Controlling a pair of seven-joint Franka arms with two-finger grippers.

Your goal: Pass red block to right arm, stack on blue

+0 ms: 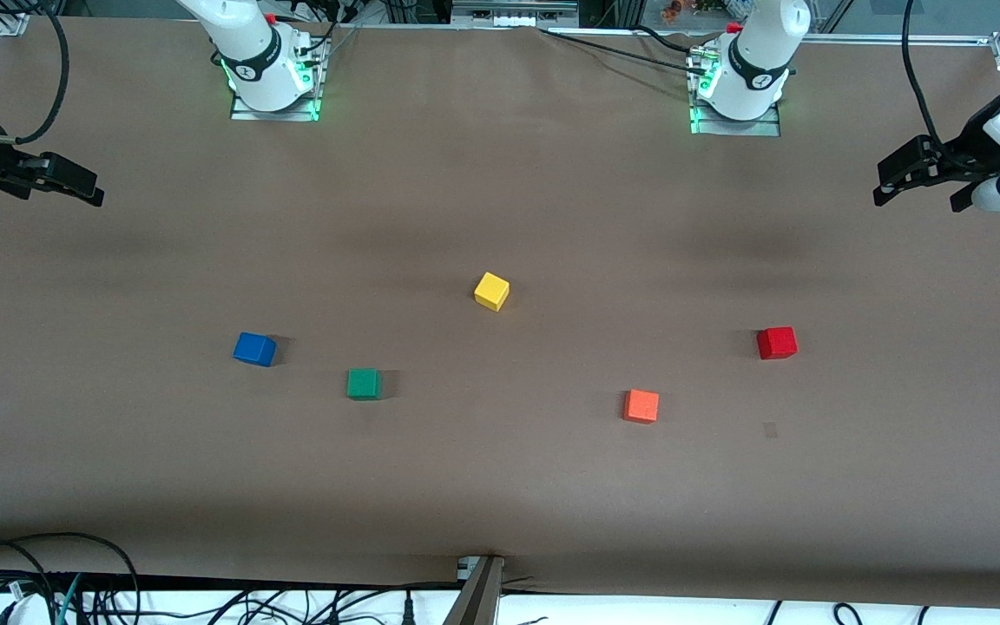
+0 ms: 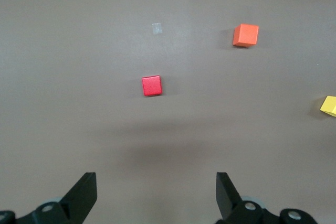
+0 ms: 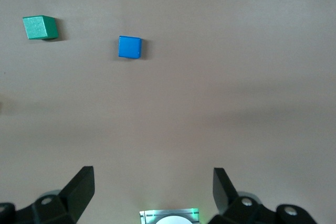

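The red block (image 1: 777,342) lies on the brown table toward the left arm's end. It also shows in the left wrist view (image 2: 151,85). The blue block (image 1: 254,349) lies toward the right arm's end and shows in the right wrist view (image 3: 129,46). My left gripper (image 1: 917,184) hangs high in the air at its end of the table, open and empty (image 2: 156,195), well apart from the red block. My right gripper (image 1: 75,184) hangs high at its own end, open and empty (image 3: 153,190), well apart from the blue block.
A green block (image 1: 364,383) lies beside the blue one, nearer the front camera. A yellow block (image 1: 491,291) lies mid-table. An orange block (image 1: 641,405) lies nearer the camera than the red one. Cables run along the table's front edge (image 1: 205,590).
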